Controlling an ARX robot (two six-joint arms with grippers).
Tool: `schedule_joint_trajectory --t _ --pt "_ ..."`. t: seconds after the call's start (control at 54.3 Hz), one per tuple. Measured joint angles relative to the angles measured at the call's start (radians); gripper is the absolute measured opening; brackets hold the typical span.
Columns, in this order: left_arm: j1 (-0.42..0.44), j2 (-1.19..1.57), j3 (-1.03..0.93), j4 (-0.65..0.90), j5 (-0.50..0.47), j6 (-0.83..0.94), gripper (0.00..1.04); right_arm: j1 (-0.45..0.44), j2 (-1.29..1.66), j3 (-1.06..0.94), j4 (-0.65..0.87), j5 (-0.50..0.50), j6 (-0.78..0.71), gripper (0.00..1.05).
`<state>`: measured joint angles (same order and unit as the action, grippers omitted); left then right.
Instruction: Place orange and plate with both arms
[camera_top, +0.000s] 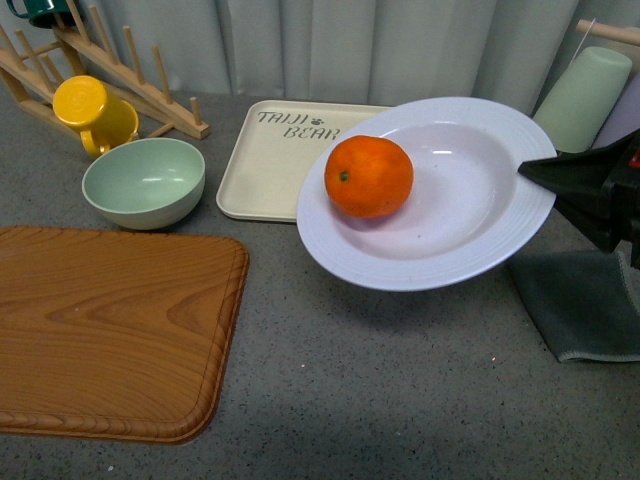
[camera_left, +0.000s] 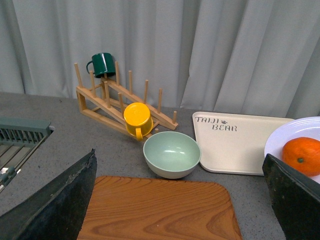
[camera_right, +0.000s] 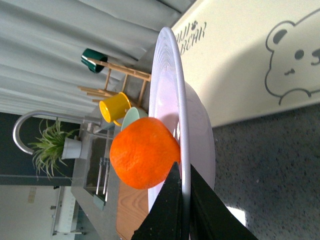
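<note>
Orange (camera_top: 368, 176) is already sitting in the white plate (camera_top: 470, 225), resting toward its left side. Right gripper (camera_top: 528, 170) has its jaws clenched on the plate's ridged rim at the right edge. The plate looks lifted and tilted, with shadow under it on the worktop (camera_top: 400, 380), and its far edge overlaps the beige tray (camera_top: 265, 170) in the front view. Left gripper (camera_left: 177, 200): jaws spread wide, nothing between them, held level in front of the wooden board (camera_top: 110, 330). My read: loading the orange is done and the plate is mid-carry. What's left is setting it down level and releasing. Target spot is unclear. Readable text: only the tray print, "TAIJI BEAR" with a paw mark, plus a bear-face drawing in the right wrist view.
</note>
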<state>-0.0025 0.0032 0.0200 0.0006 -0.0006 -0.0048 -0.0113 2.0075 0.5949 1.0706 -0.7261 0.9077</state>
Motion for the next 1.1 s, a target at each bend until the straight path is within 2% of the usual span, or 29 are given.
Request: schedule_joint_trajectory --t 0.258,0.515,0.718,0.883,1.031,1.104 --pt "0.000 0.000 0.000 0.000 0.000 0.000 0.98 -0.026 0.116 0.187 -0.005 0.000 0.042 0.01" --pt "0.000 0.000 0.000 0.000 0.000 0.000 0.98 -0.005 0.358 0.539 -0.078 0.045 0.130 0.01" --pt "0.000 0.000 0.000 0.000 0.000 0.000 0.98 0.054 0.492 0.769 -0.241 0.090 0.143 0.01" --pt "0.000 0.000 0.000 0.000 0.000 0.000 0.98 0.085 0.543 0.848 -0.343 0.118 0.124 0.01" --pt "0.000 0.000 0.000 0.000 0.000 0.000 0.98 0.095 0.557 0.913 -0.494 0.177 0.070 0.01" --pt "0.000 0.000 0.000 0.000 0.000 0.000 0.98 0.095 0.556 0.917 -0.532 0.210 0.032 0.12"
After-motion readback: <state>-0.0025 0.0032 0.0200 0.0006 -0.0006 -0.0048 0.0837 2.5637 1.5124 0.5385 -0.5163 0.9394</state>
